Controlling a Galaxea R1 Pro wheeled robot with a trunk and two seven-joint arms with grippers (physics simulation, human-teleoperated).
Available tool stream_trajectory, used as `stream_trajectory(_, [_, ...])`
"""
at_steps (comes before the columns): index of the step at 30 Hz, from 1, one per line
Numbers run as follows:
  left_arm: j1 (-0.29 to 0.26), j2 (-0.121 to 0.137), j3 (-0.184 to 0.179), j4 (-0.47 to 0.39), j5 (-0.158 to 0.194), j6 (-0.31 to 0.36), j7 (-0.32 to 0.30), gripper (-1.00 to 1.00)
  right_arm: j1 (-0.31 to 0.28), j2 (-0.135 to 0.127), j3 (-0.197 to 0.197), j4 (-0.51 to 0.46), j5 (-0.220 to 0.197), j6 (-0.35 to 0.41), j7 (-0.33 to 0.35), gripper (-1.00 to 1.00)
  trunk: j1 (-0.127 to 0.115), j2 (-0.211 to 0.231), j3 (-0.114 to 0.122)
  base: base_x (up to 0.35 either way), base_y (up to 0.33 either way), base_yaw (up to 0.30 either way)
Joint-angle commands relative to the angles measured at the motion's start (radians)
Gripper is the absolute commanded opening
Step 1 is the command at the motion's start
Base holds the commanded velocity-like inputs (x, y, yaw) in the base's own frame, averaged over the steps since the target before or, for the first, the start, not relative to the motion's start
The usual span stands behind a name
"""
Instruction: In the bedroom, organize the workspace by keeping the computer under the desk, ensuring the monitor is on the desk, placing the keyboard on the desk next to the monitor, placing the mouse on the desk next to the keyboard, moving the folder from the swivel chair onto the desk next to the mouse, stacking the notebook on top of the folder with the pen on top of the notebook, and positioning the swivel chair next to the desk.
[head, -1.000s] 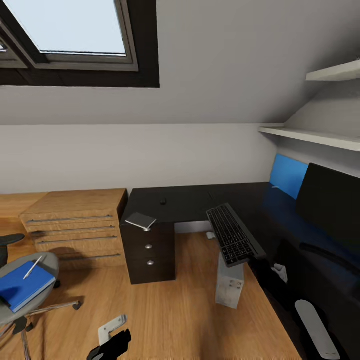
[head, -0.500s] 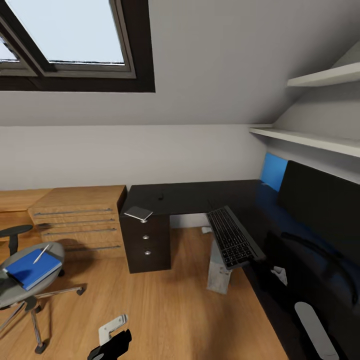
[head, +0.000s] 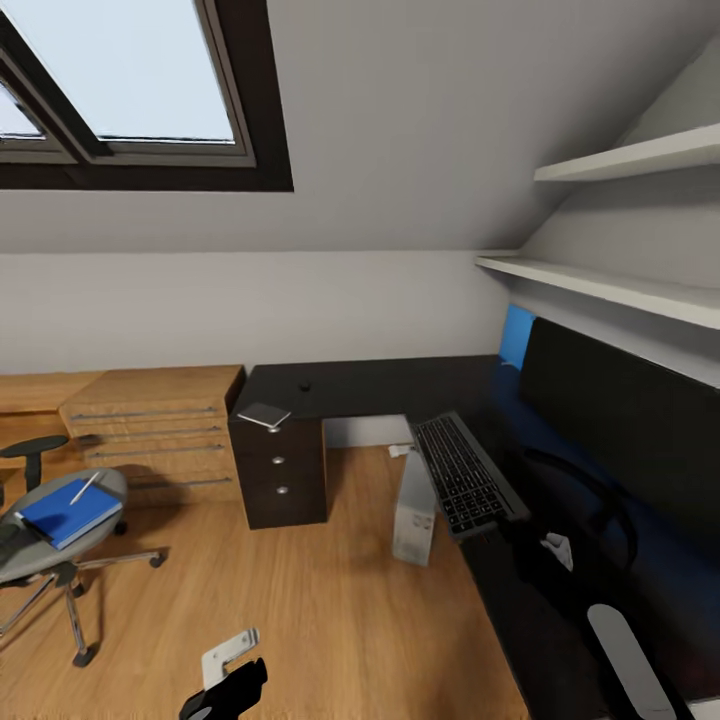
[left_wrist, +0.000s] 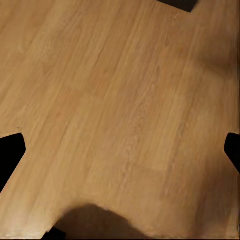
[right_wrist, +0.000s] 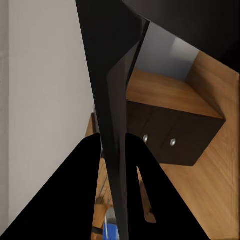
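The black L-shaped desk (head: 380, 385) fills the room's corner. On it stands the wide black monitor (head: 620, 420) at the right. My right gripper (head: 515, 530) is shut on the near end of the black keyboard (head: 465, 475), which hangs tilted over the desk's inner edge. In the right wrist view the keyboard (right_wrist: 112, 100) runs edge-on between the gripper (right_wrist: 120, 165) fingers. The grey computer (head: 413, 508) stands on the floor below. A small mouse (head: 304, 385) and the notebook (head: 265, 414) lie on the desk's left wing. The swivel chair (head: 40, 560) carries the blue folder (head: 70, 510) and pen (head: 84, 488). My left gripper (head: 225, 680) is open above the floor (left_wrist: 120, 100).
A light wooden drawer unit (head: 160, 430) stands left of the desk. White shelves (head: 600, 285) run above the monitor, with a blue panel (head: 517, 338) behind it. Wood floor (head: 300, 600) lies open between the chair and the desk.
The camera has moved: the whole picture has slid left and the monitor looms larger at the right. The keyboard stays in my right gripper.
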Motion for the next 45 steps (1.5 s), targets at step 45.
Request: stream_trajectory(45, [-0.001, 0.005, -0.128, 0.000, 0.006, -0.006, 0.011, 1.00, -0.306, 0.000, 0.003, 0.423, 0.000, -0.028, 0.006, -1.00, -0.062, 0.111, 0.049, -0.135, -0.121, 0.000])
